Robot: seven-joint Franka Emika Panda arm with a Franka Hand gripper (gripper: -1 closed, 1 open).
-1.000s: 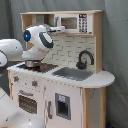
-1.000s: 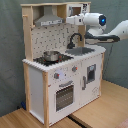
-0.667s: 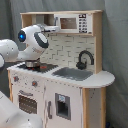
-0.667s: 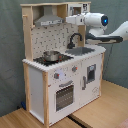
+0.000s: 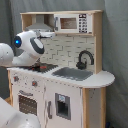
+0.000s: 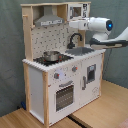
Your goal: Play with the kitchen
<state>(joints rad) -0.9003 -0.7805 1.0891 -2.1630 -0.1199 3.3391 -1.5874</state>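
The kitchen [image 6: 60, 75] was white panels with pale wood edging, its backsplash [image 5: 70, 47] patterned in white brick, its faucet [image 5: 84, 59] black, sink [image 5: 74, 74] grey, hood [image 6: 48, 19] silver-grey.

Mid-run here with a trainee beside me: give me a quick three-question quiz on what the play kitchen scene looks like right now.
1. True or false: a metal pot sits on the stovetop of the kitchen.
2. Multiple choice: in the second exterior view, the black faucet stands (A) over the oven door, (B) behind the grey sink, (C) on top of the hood.
3. Short answer: which appliance is built into the upper shelf beside the hood, in the first exterior view?

Key
1. True.
2. B.
3. The small microwave, to the first exterior view's right of the hood.
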